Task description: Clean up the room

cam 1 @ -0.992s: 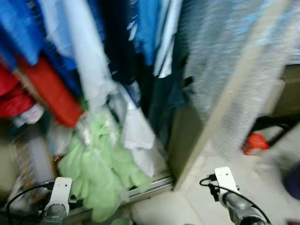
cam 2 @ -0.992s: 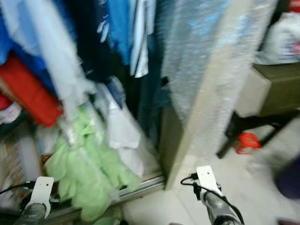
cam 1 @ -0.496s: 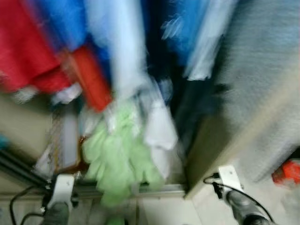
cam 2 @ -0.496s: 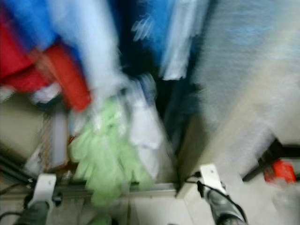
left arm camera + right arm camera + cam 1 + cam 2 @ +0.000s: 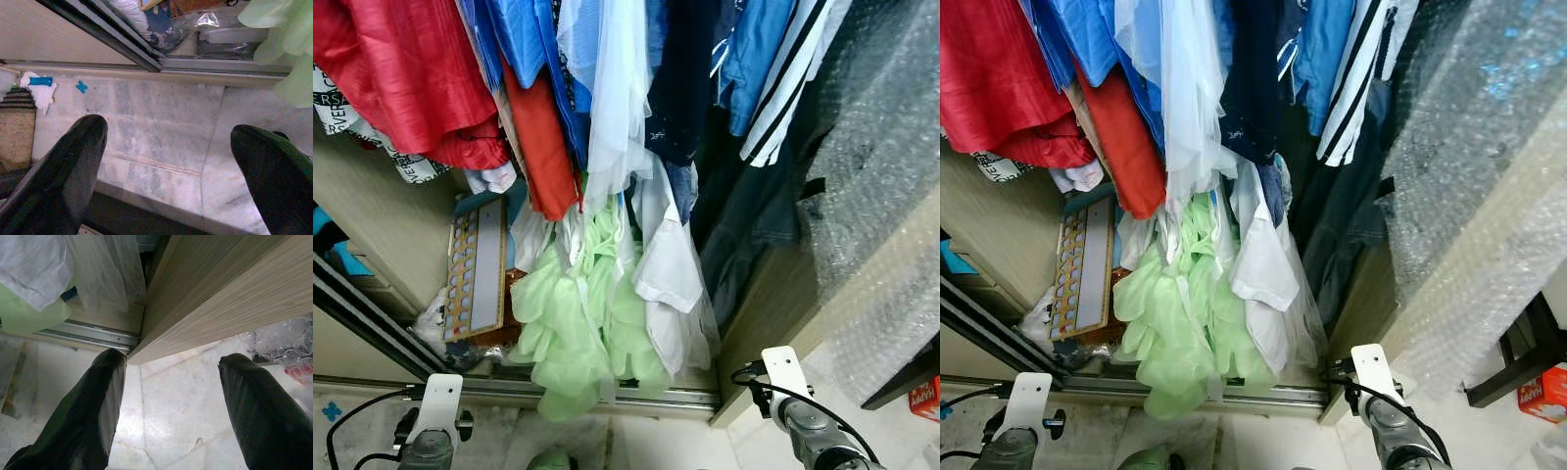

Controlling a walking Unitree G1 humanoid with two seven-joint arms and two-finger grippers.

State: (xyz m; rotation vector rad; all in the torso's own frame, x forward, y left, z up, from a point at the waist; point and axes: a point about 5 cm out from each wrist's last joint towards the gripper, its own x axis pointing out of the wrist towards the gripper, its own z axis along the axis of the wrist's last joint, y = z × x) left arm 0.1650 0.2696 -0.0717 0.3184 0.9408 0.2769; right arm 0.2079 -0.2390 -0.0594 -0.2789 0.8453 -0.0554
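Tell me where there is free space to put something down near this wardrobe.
Free: the marble floor before the door track, beneath both open end effectors, and beside the wooden panel. Crowded: inside the wardrobe, where the green garment, white shirt and a board fill the bottom.

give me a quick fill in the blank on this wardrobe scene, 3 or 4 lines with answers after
1. The pale ruffled garment hanging lowest, down to the wardrobe's sliding track, is ____ in colour.
2. The wooden wardrobe panel on the robot's right is wrapped in ____ wrap.
3. The fingers of the left gripper and the right gripper are both ____, holding nothing.
4. Both grippers hang above the ____ floor.

Missing words: green; bubble; open; tiled
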